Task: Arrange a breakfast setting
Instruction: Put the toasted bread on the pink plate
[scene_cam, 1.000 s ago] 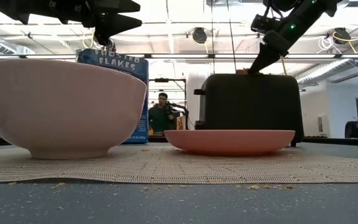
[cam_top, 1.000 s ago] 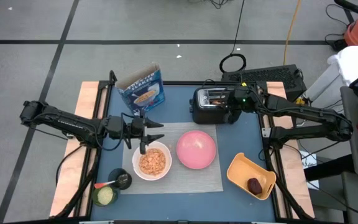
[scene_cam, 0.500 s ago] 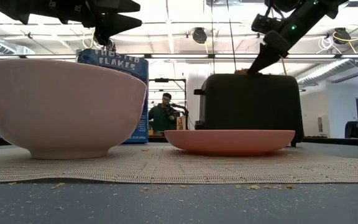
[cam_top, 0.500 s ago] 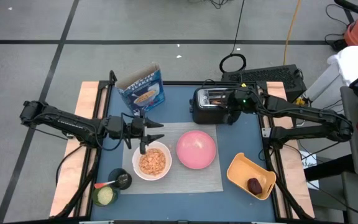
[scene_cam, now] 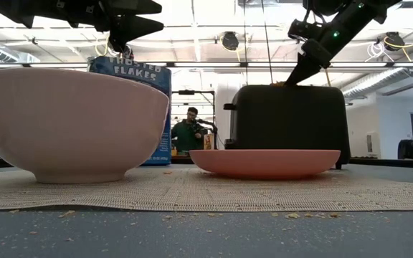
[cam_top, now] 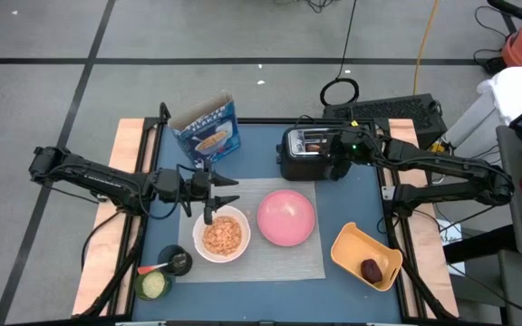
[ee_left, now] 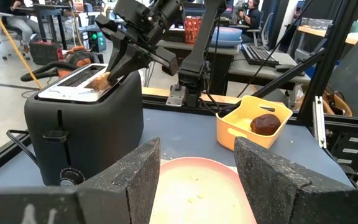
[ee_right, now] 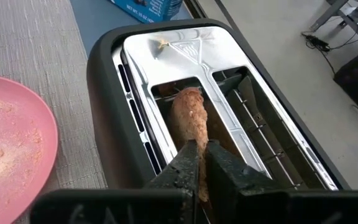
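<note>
The brown toast slice (ee_right: 188, 115) stands in the near slot of the black toaster (cam_top: 290, 161) at the table's far side. My right gripper (ee_right: 205, 163) is shut on it; it also shows in the high view (cam_top: 326, 147) and the low view (scene_cam: 293, 79). My left gripper (ee_left: 197, 180) is open and empty, held high over the far rim of the white bowl (cam_top: 222, 234), which holds cereal. The bowl and the pink plate (cam_top: 285, 217) rest on the grey mat (cam_top: 320, 264). The dark red fruit (cam_top: 371, 269) lies in the yellow dish (cam_top: 352, 244). The spoon's handle sticks out of the small dark cup. My right gripper pinches the toast's upper edge (ee_right: 194, 138) between its two fingers. The fingers slant down from the table's right side, over the toaster's top. The toast stands upright with its lower part down in the slot.
A blue cereal box (cam_top: 208, 129) stands at the far left of the table. A small dark cup (cam_top: 178, 262) and a small bowl with green contents (cam_top: 154, 285) sit at the near left. A person (scene_cam: 187, 130) stands in the room beyond the table.
</note>
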Robot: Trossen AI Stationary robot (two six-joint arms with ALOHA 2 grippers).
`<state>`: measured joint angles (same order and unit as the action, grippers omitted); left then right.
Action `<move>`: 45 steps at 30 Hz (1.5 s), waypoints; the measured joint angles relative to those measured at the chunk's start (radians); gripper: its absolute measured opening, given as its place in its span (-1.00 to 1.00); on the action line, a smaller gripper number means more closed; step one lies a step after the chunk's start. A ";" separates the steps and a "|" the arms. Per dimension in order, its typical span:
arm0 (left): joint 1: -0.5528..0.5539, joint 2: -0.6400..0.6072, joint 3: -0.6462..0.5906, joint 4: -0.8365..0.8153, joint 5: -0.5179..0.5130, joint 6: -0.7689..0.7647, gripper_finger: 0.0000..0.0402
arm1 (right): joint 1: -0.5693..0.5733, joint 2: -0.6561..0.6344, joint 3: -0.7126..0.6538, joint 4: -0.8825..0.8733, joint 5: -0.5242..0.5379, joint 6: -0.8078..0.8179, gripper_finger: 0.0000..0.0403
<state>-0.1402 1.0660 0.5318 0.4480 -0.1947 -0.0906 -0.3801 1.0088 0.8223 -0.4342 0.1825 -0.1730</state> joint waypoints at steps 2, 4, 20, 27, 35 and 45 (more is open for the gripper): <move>0.000 0.000 0.000 0.000 0.000 0.000 0.05 | 0.000 0.000 0.000 0.002 0.000 0.000 -0.93; 0.000 0.000 0.000 0.000 0.000 0.000 0.05 | 0.000 0.000 0.000 0.005 0.000 0.000 -0.93; 0.000 0.000 0.000 0.000 0.000 0.000 0.05 | 0.000 -0.008 -0.003 0.075 0.000 -0.050 -0.93; 0.000 0.000 0.000 0.000 0.000 0.000 0.05 | 0.000 -0.064 -0.002 0.089 -0.001 -0.056 -0.93; 0.000 0.000 0.000 0.001 0.000 0.000 0.05 | 0.000 -0.137 -0.002 0.089 -0.003 -0.050 -0.93; 0.000 0.000 0.000 0.002 0.000 0.000 0.05 | 0.002 -0.169 -0.001 0.098 -0.112 -0.048 -0.93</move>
<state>-0.1402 1.0660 0.5320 0.4503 -0.1947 -0.0906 -0.3786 0.8394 0.8215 -0.3359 0.0705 -0.2212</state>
